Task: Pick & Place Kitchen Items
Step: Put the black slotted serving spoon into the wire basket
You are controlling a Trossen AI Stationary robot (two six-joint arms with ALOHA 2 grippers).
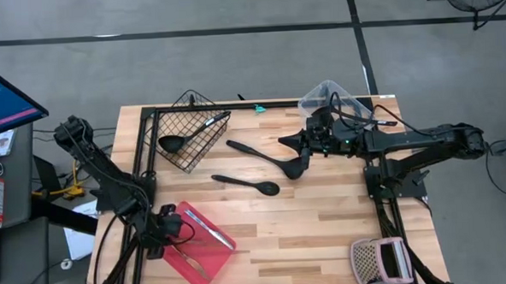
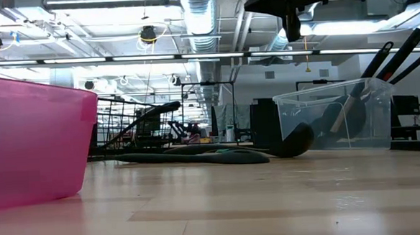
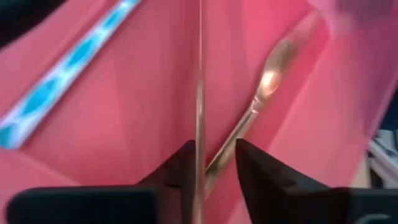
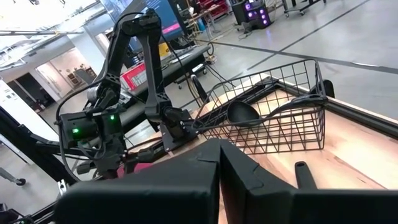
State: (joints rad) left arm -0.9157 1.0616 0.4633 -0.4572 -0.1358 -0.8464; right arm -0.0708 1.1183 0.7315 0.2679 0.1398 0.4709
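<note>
Left claw (image 3: 213, 163) slightly parted around a copper-coloured utensil (image 3: 199, 87) over the red tray (image 3: 143, 112); right claw (image 4: 219, 163) shut, empty.

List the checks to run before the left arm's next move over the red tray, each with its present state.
1. Left end effector is over the red tray: ok.
2. Its fingers stand apart: ok.
3. Slim copper-coloured piece between them is free of both fingers: cannot tell.
4. Blue-patterned piece lies in the tray, away from the fingers: ok.
5. Right end effector is shut, holds nothing and is at the table's far side, away from the tray: ok.
6. All items put away: not ok; the black spoon lies on the table.
</note>
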